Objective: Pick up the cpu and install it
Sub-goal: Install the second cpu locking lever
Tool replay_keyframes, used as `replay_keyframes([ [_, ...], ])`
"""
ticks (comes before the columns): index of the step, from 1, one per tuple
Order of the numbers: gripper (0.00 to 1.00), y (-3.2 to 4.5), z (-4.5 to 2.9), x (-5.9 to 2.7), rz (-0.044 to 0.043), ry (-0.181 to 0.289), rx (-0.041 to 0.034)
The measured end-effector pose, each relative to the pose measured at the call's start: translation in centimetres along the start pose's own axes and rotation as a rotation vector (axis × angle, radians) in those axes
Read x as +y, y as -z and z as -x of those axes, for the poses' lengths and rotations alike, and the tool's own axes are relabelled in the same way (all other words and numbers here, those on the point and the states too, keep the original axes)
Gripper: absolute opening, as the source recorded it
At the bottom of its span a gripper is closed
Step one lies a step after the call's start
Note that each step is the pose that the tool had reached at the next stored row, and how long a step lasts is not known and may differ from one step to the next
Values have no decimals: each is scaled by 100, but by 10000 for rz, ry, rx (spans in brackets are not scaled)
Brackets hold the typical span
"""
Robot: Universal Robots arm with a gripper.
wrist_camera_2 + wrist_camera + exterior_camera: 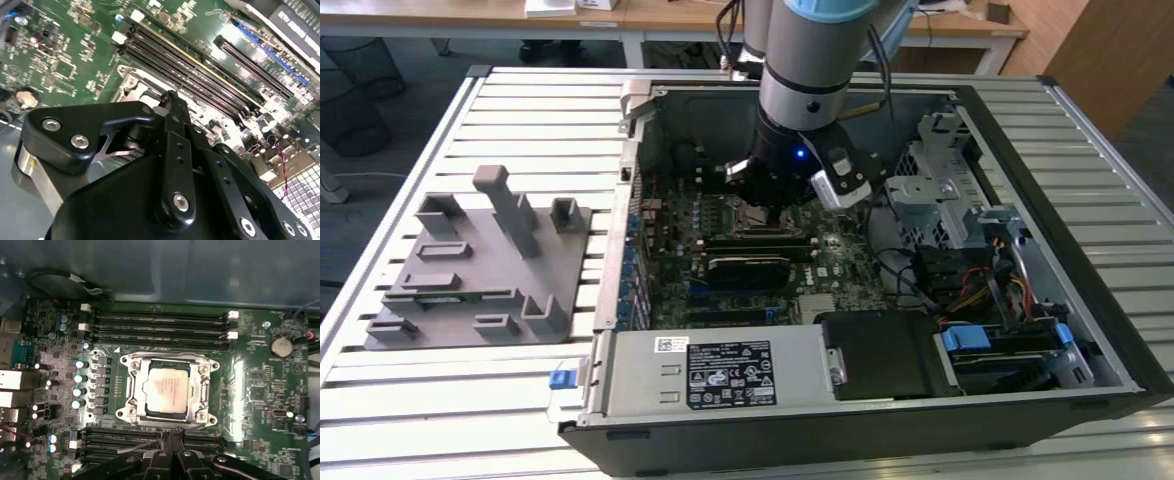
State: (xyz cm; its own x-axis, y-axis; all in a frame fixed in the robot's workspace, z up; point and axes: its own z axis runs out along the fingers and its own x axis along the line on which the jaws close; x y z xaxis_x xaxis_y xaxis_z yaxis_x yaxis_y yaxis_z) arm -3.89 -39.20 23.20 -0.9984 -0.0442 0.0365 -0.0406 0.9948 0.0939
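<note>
Exterior view: robot arm reaches down into open computer case [1067,250] on slatted counter [400,400]; claw [767,200] low over motherboard [720,265]. Grey fixture block [480,265] near counter's edge at exterior view's left.

First wrist view: cpu [166,388] seated in socket frame [131,385], between memory slot banks; claw [171,437] pressed together, beside socket, holding nothing.

Second wrist view: claw [171,97] fingers together above socket.

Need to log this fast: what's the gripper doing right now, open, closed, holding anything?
Gripper: shut, holding nothing, beside the metal-framed socket where the square silver-grey cpu sits.
</note>
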Motion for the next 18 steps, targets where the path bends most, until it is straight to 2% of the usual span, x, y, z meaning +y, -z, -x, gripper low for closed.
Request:
replay_keyframes([
  [5, 11, -66, -88, -3, 0, -1, 0],
  [9, 11, -128, -123, -10, 3, 0, 0],
  [11, 11, -152, -134, -16, 38, 1, -1],
  [12, 11, -158, -139, -17, 97, 4, -2],
  [15, 11, -164, -147, -23, 428, 17, -16],
  [16, 11, -164, -149, -30, 479, 19, -20],
  [18, 11, -165, -157, -50, 483, 18, -21],
])
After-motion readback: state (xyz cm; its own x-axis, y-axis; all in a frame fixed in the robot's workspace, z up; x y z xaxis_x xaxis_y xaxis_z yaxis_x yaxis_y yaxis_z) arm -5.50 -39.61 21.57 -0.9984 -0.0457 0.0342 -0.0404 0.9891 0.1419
